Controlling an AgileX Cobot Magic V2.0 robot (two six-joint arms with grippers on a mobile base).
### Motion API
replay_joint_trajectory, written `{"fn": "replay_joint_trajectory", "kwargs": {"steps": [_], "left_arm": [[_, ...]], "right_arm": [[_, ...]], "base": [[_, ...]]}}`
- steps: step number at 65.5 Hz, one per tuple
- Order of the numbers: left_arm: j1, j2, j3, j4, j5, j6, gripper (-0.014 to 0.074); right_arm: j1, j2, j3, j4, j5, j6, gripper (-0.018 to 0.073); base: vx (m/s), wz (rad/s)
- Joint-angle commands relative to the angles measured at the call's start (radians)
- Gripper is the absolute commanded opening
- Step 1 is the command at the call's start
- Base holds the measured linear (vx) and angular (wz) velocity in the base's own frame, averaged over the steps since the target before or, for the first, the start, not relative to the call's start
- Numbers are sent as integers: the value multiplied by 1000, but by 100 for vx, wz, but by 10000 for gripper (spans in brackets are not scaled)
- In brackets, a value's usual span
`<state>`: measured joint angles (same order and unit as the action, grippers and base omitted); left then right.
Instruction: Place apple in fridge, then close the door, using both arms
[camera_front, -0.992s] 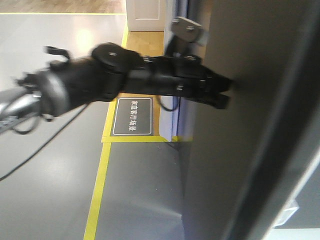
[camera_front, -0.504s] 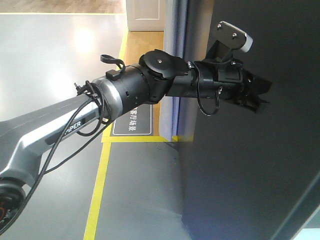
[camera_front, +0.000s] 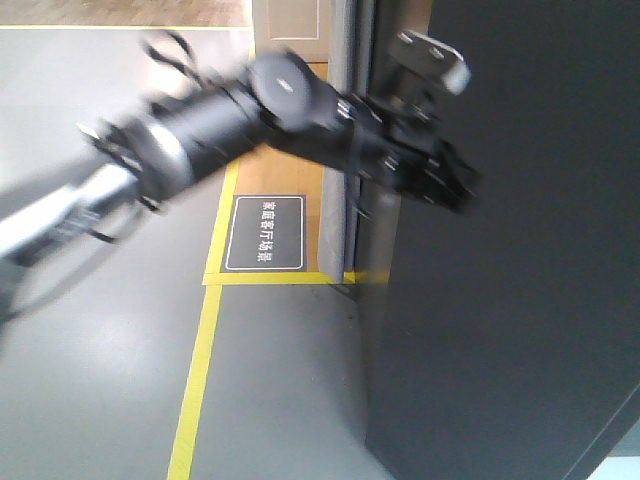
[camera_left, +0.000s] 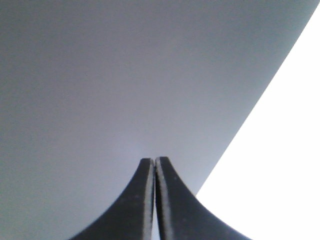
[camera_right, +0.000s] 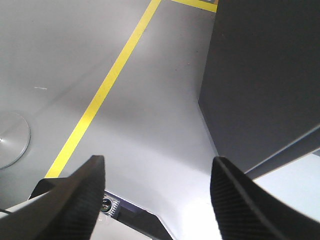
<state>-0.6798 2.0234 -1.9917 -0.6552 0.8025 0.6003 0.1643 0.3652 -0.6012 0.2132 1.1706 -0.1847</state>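
Observation:
The dark grey door (camera_front: 520, 300) of the fridge fills the right of the front view, showing only its outer face. My left arm (camera_front: 200, 130) reaches across from the left, blurred with motion. Its left gripper (camera_front: 455, 190) is in front of the door's upper part. In the left wrist view the left gripper (camera_left: 154, 161) is shut with nothing between its fingers, the tips close to the flat grey door (camera_left: 100, 75). My right gripper (camera_right: 157, 167) stands open and empty over the floor, beside the door (camera_right: 260, 75). The apple is out of view.
A yellow floor line (camera_front: 195, 390) runs along the grey floor left of the fridge, with a dark floor sign (camera_front: 265, 233) behind it. A round silver base (camera_right: 10, 140) lies at the left edge of the right wrist view.
The door has swung further shut; less of its edge and white inside shows at lower right. My left arm has moved back to the left, now blurred.

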Motion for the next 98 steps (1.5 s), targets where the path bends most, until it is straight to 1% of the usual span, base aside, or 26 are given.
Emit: {"fn": "replay_joint_trajectory", "kwargs": {"steps": [1, 6, 11, 26, 32, 40, 47, 53, 60, 67, 70, 75, 82, 89, 98], "left_arm": [[6, -132, -19, 91, 11, -115, -6], [6, -196, 36, 152, 13, -145, -6], [6, -262, 126, 179, -8, -156, -6], [10, -529, 503, 256, -187, -164, -6], [32, -625, 659, 258, -254, -169, -6], [89, -746, 828, 258, -328, -197, -6], [130, -830, 946, 258, -351, -198, -6], [153, -886, 1026, 258, -357, -198, -6], [162, -929, 1101, 258, -378, -197, -6], [162, -946, 1142, 257, -404, -197, -6], [162, -945, 1144, 257, -397, -197, -6], [161, -945, 1144, 257, -397, -197, -6], [161, -945, 1144, 257, -398, -197, -6], [161, -945, 1143, 257, -398, -197, -6], [161, -945, 1143, 257, -398, -197, -6]], "right_arm": [[-1, 11, -23, 12, -48, -1, 434], [-1, 11, -23, 12, -48, -1, 434], [-1, 11, -23, 12, -48, -1, 434], [-1, 11, -23, 15, -45, -1, 434], [-1, 11, -23, 23, -34, -1, 434], [-1, 11, -23, 20, -38, -2, 434], [-1, 11, -23, 18, -60, -2, 434], [-1, 11, -23, 14, -97, -2, 434], [-1, 11, -23, -4, -153, -2, 434], [-1, 11, -23, -10, -215, -2, 434], [-1, 11, -23, -10, -243, -2, 428], [-1, 11, -23, -10, -278, -2, 400], [-1, 11, -23, -10, -320, -2, 313], [-1, 11, -23, -11, -357, -2, 193], [-1, 11, -23, -38, -399, -2, 36]], "base": [[0, 0], [0, 0], [0, 0], [0, 0], [0, 0], [0, 0], [0, 0], [0, 0], [0, 0], [0, 0], [0, 0], [0, 0], [0, 0], [0, 0], [0, 0]]}}
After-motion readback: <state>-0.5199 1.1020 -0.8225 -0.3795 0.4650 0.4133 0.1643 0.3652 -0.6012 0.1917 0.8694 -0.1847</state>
